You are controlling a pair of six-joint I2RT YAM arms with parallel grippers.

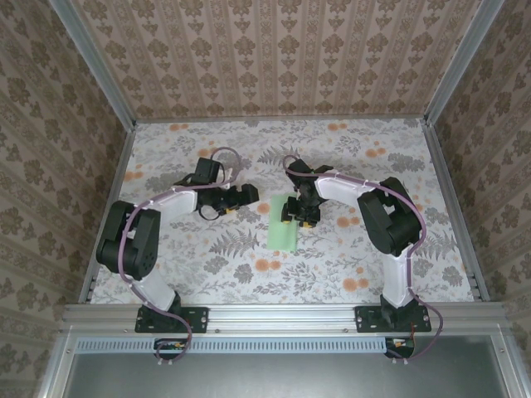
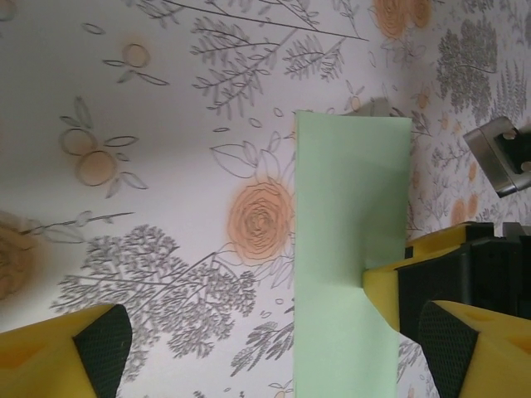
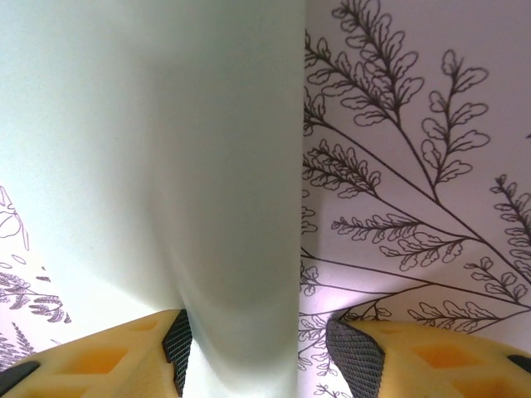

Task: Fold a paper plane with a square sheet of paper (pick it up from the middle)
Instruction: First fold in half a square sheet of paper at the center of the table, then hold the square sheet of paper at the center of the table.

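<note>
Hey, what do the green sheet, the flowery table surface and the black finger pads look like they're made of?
Green sheet: thin matte paper, apparently, going by its crisp straight edges and even pale colour. Table surface: probably a printed covering, vinyl or paper, with a soft glare; I can't tell which. Finger pads: likely black rubber, given the fine dotted texture.

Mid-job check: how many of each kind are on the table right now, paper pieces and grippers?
Green paper sheet: 1
Grippers: 2, the left gripper and the right gripper
Total: 3
</note>
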